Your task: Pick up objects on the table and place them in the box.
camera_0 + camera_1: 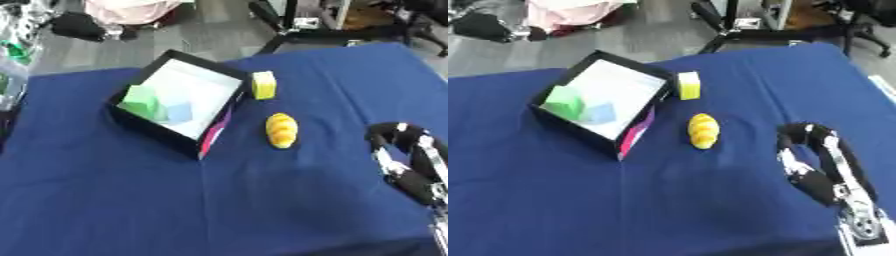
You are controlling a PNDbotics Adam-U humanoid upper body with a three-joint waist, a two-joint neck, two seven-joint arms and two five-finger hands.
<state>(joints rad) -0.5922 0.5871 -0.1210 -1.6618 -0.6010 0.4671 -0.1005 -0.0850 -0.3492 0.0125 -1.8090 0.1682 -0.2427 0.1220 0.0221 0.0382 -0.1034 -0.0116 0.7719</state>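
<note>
- The black box [178,106] sits left of centre in the upper half of the frame on the blue table [105,200], with a green block [140,100] and a pale blue block [179,114] inside.
- A yellow block [263,85] lies just beside the box's right corner.
- A yellow, ridged oval thing [281,130] (bread-like) lies near the centre, apart from the box.
- The right hand [815,160] hovers at lower right, fingers curled, holding nothing, well apart from the yellow pieces.
</note>
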